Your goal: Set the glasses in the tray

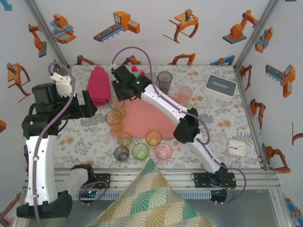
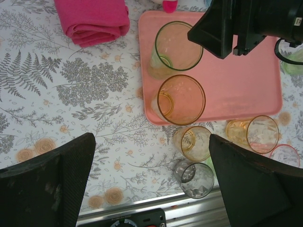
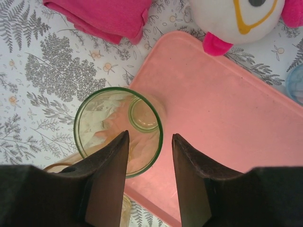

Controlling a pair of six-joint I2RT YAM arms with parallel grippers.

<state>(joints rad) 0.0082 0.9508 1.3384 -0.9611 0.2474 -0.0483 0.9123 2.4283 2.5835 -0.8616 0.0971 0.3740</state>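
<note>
The right hand (image 3: 149, 136) hangs released, fingers (image 3: 113, 165) loosely straddling the wall of the green-rimmed glass (image 3: 99, 125) standing upright in a corner of the tray (image 3: 227, 109), apparently to set it down; the left hand (image 2: 151, 142) waits spread open.

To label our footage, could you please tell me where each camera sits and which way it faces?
Top external: above, behind the bases, looking down on the floral-print table; left arm and right arm show.
Left wrist: on the left arm, looking down on the flat salmon-pink rectangular tray; open left gripper at bottom.
Right wrist: looking straight down into a tall green-rimmed translucent tumbler on that tray; right gripper, jaws parted, at bottom.
Shared: both wrist views show that tumbler, the tray, the magenta rolled towel.
</note>
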